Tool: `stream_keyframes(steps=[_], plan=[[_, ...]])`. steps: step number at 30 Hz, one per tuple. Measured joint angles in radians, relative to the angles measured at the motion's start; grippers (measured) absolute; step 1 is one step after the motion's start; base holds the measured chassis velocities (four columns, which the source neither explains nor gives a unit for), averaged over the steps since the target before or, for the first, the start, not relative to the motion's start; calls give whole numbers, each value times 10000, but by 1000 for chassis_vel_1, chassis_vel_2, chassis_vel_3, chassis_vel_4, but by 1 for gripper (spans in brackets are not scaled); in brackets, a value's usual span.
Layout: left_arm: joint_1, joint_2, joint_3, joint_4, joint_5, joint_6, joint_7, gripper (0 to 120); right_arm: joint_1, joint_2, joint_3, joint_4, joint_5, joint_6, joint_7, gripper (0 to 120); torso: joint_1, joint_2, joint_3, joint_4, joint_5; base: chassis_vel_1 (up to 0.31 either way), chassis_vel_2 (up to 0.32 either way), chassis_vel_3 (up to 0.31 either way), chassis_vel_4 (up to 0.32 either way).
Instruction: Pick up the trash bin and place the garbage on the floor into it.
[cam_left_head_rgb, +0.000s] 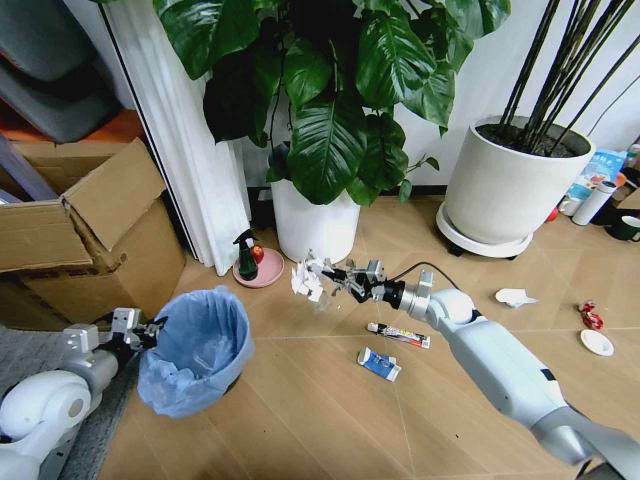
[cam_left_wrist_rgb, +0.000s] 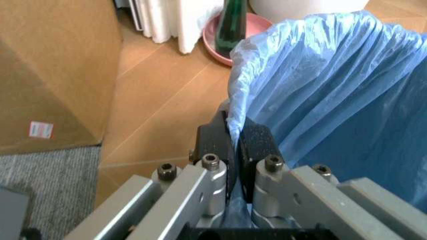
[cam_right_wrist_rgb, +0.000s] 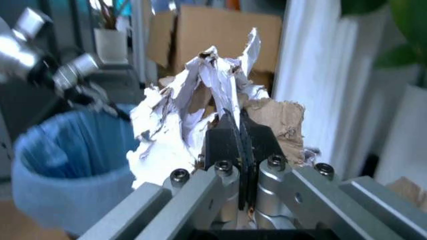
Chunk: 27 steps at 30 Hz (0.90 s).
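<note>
The trash bin (cam_left_head_rgb: 195, 350), lined with a crinkled light-blue bag (cam_left_wrist_rgb: 333, 90), is at the lower left, and my left gripper (cam_left_head_rgb: 150, 331) is shut on its near-left rim. In the left wrist view the left gripper (cam_left_wrist_rgb: 235, 132) pinches the bag edge. My right gripper (cam_left_head_rgb: 335, 281) hangs above the floor to the right of the bin, shut on a crumpled white paper wad (cam_left_head_rgb: 305, 279). In the right wrist view the wad (cam_right_wrist_rgb: 193, 100) sticks up from the right gripper (cam_right_wrist_rgb: 237, 125), with the bin (cam_right_wrist_rgb: 67, 165) beyond. More garbage lies on the floor: a blue-white tube box (cam_left_head_rgb: 380, 363), a paper wad (cam_left_head_rgb: 515, 297), a red wrapper (cam_left_head_rgb: 590, 316) and a white lid (cam_left_head_rgb: 597, 343).
A tube (cam_left_head_rgb: 398, 335) lies under my right arm. Two large white plant pots (cam_left_head_rgb: 315, 225) (cam_left_head_rgb: 500, 190) stand behind. A spray bottle on a pink dish (cam_left_head_rgb: 247, 258) is near the bin. An open cardboard box (cam_left_head_rgb: 90, 240) is at the left, and a mug (cam_left_head_rgb: 628, 228) at the far right.
</note>
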Motion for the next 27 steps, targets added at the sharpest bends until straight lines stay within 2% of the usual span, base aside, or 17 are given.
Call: stream_keyframes(steps=[5,8,11,13,15,16,18,27], plan=[[-75,78,98,59,-24,-8,35,0,687,161,-884,251,773,-177,114,0,0,0,1,2,0,0,0,0,0],[-126,79,103,147,-29,-23,59,0,1520,647,-1842,319,1341,-341,240,0,1,0,1,6,-2,0,0,0,0],[-131,77,103,155,-30,-25,61,0,1766,805,-2100,321,1457,-380,273,0,1,0,0,8,-1,0,0,0,0],[-157,42,69,170,-32,-29,65,0,2705,1441,-3032,253,1779,-472,396,0,1,0,0,9,-4,0,0,0,0],[-169,29,55,175,-33,-29,66,0,2928,1613,-3250,190,1818,-481,409,0,1,0,1,11,-3,0,0,0,0],[-186,-20,22,177,-33,-30,64,0,3376,1958,-3743,-4,1864,-507,420,0,2,0,0,10,-4,0,0,0,0],[-186,-60,-12,178,-33,-29,61,0,3671,2181,-4176,-236,1867,-534,421,0,2,0,1,7,-4,0,0,0,0],[-158,-161,-208,96,-22,-30,39,0,3982,2405,-5201,-700,1780,-648,425,0,2,0,0,2,-2,0,0,0,0]])
